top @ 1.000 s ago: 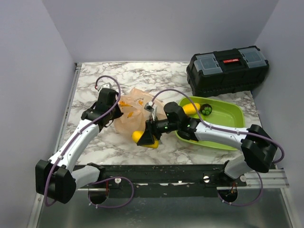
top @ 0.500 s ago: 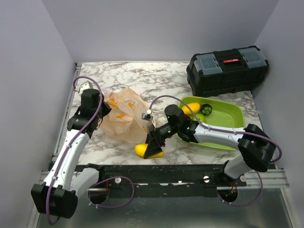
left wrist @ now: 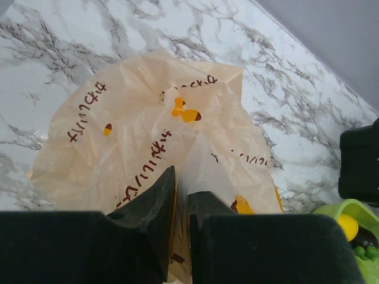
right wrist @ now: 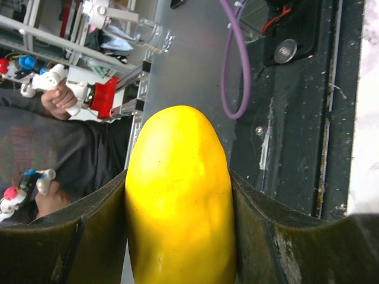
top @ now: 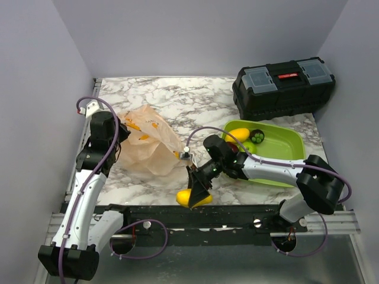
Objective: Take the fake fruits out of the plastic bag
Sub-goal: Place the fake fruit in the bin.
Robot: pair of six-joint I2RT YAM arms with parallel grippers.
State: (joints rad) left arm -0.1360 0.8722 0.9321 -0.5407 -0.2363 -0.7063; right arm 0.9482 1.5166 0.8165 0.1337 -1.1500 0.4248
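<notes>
Moved: your right end effector [top: 199, 189], clamped on yellow fruit [top: 188, 199] between its jaws, now nearer the table [top: 177, 100] front edge. Your left end effector [left wrist: 181, 179], drawn leftward, pinches the plastic bag [left wrist: 142, 124] edge.

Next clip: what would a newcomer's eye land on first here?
The bright yellow fruit clamped in the right hand at the near edge of the table stands out first. Next comes the crinkly peach plastic bag at left, a fold pinched in the left hand. Then the lime-green tray at right, black toolbox behind it.
</notes>
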